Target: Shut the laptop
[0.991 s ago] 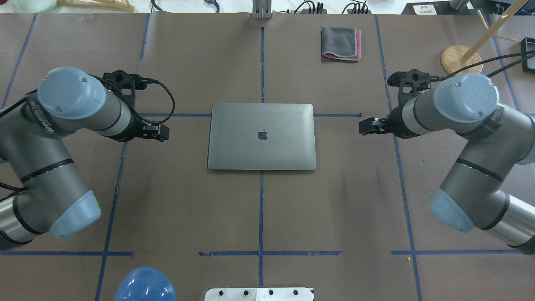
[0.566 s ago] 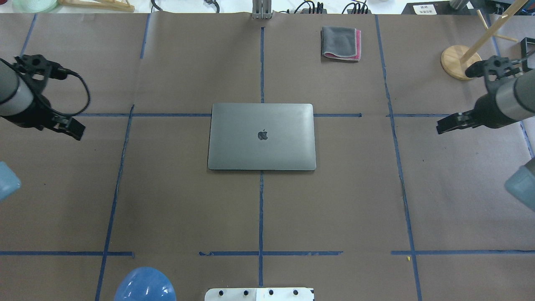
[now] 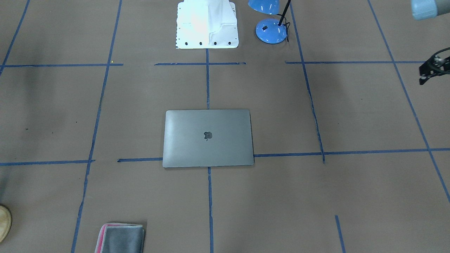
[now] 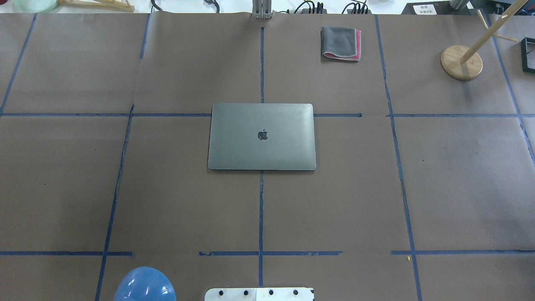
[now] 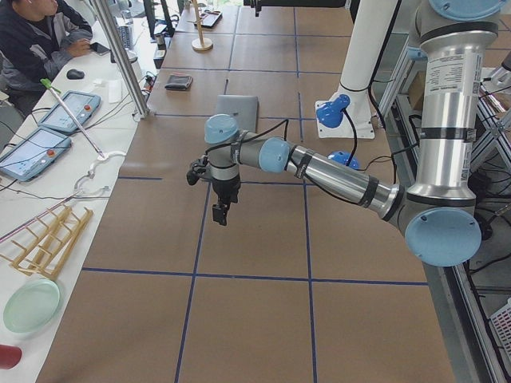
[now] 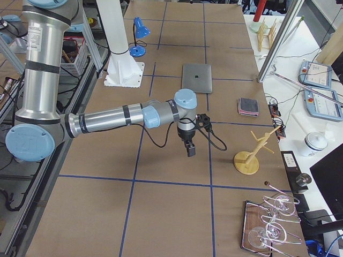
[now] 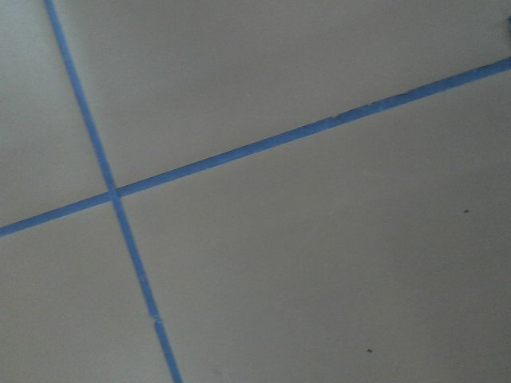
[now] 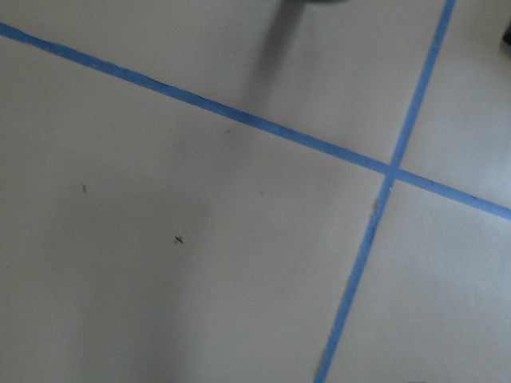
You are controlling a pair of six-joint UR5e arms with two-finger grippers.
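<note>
The laptop [image 4: 262,136] lies flat in the middle of the table with its space-grey lid down and the dark apple logo up. It also shows in the front-facing view [image 3: 208,137] and both side views [image 5: 236,112] [image 6: 197,78]. My left gripper [image 5: 219,214] hangs over bare table, well away from the laptop on its left side. My right gripper [image 6: 189,150] hangs over bare table on the other side. I cannot tell whether either is open or shut. Both wrist views show only brown paper and blue tape.
A folded grey-and-pink cloth [image 4: 341,43] lies at the far side. A wooden stand [image 4: 461,62] is at the far right. A blue lamp [image 4: 144,284] and the white robot base [image 3: 206,24] are at the near edge. A person [image 5: 40,40] sits at a side desk.
Both arms have pulled away outward from beside the laptop and have left the overhead view. The laptop has not moved.
</note>
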